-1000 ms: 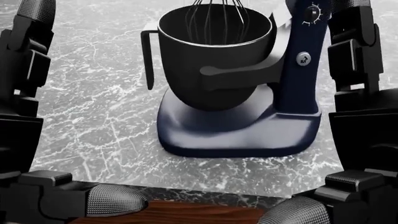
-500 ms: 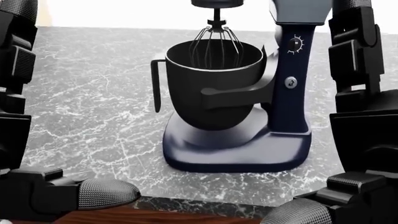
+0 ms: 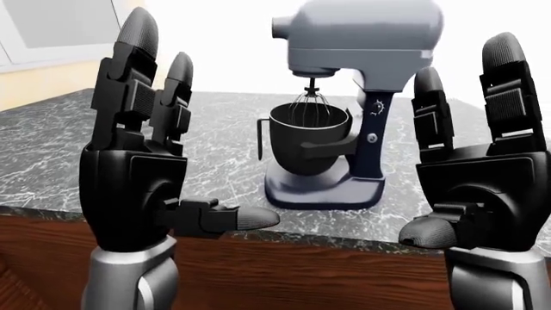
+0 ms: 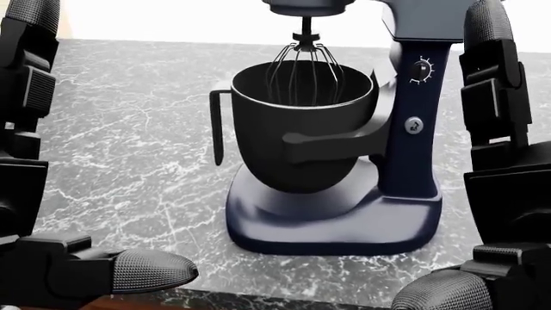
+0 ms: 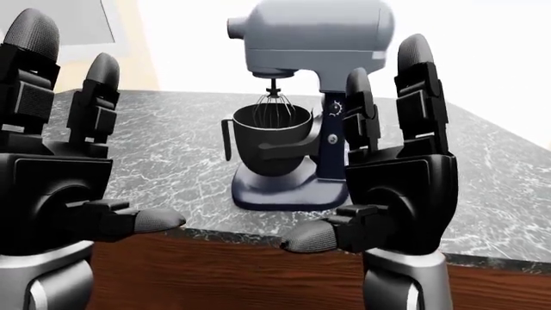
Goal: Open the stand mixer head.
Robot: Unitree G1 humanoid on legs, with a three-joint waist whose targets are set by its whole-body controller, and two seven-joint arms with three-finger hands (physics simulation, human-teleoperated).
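Observation:
The stand mixer (image 3: 331,187) stands on the marble counter, with a dark blue base and column. Its grey head (image 3: 362,35) is down, with the whisk (image 4: 303,64) inside the black bowl (image 4: 292,139). A speed dial (image 4: 421,69) and a lock knob (image 4: 414,125) sit on the column. My left hand (image 3: 185,129) is open, raised to the left of the mixer and nearer to me. My right hand (image 3: 452,129) is open, raised to the right. Neither hand touches the mixer.
The dark grey marble counter (image 3: 215,155) has a wooden face (image 3: 284,271) below its near edge. A pale cabinet (image 3: 51,26) shows at the top left of the left-eye view. The area behind the mixer is bright white.
The head camera has tilted up and then moved closer, so more of the mixer's column and whisk shaft shows. Both hands stay open on either side.

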